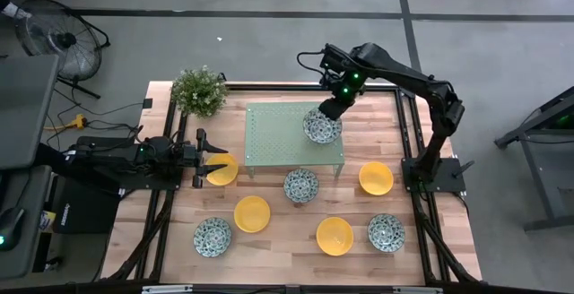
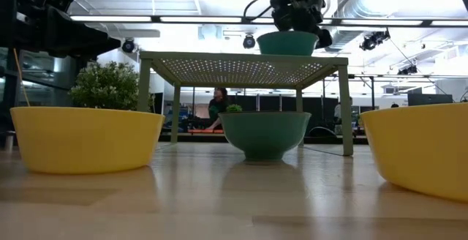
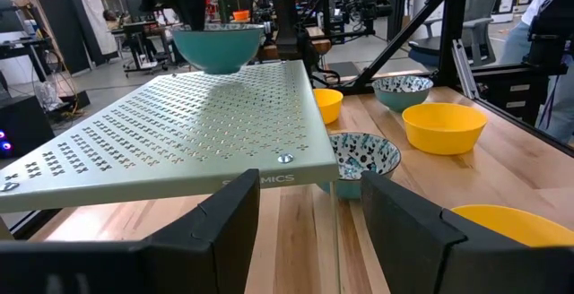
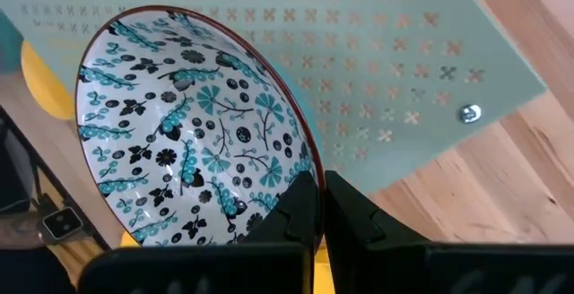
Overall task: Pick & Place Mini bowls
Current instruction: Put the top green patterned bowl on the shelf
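Observation:
A white mini bowl with a dark blue-green pattern (image 1: 321,126) is at the far right corner of the pale green perforated stand (image 1: 282,137), with my right gripper (image 1: 330,108) shut on it. Whether its base rests on the stand top or hangs just over it, I cannot tell. My left gripper (image 1: 211,157) stands open and level at the table's left, beside a yellow bowl (image 1: 222,169), nothing between its fingers. Several more bowls sit on their bases on the table, among them a patterned one (image 1: 301,185) at the stand's near edge. My right gripper pinches the patterned bowl's rim (image 4: 309,170) on the side toward the table's far edge, one finger (image 4: 298,211) inside the bowl and the other (image 4: 359,218) outside. The fingers come steeply from above, slanting down. The bowl (image 2: 287,42) sits about level, mouth up, at the stand top.
Yellow bowls (image 1: 376,177), (image 1: 252,213), (image 1: 334,236) and patterned bowls (image 1: 213,237), (image 1: 386,232) are spread over the near half of the table. A small leafy plant (image 1: 199,90) stands at the far left corner. Most of the stand's top is bare.

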